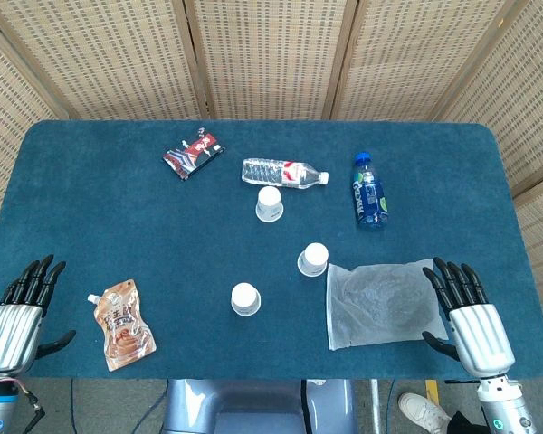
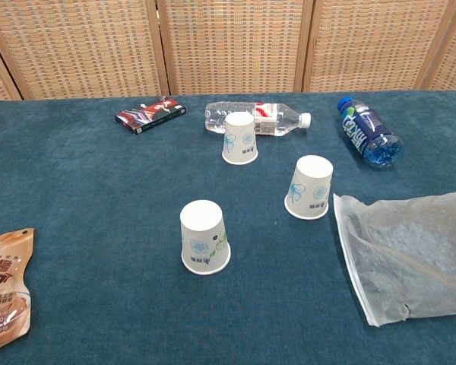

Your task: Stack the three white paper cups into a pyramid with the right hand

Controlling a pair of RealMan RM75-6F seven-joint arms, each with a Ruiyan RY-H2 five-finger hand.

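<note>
Three white paper cups stand upside down and apart on the blue table: a near one (image 1: 245,299) (image 2: 204,237), a middle one (image 1: 313,259) (image 2: 310,187) and a far one (image 1: 269,203) (image 2: 239,138). My right hand (image 1: 468,316) hovers above the table's near right edge, fingers spread, holding nothing, right of the clear bag. My left hand (image 1: 23,303) hovers open above the near left edge, well away from the cups. The chest view shows neither hand.
A clear plastic bag (image 1: 383,305) (image 2: 410,251) lies between my right hand and the cups. A clear water bottle (image 1: 283,174) (image 2: 260,119) and a blue bottle (image 1: 368,193) (image 2: 368,131) lie at the back. A dark snack packet (image 1: 194,152) sits back left, an orange pouch (image 1: 123,323) near left.
</note>
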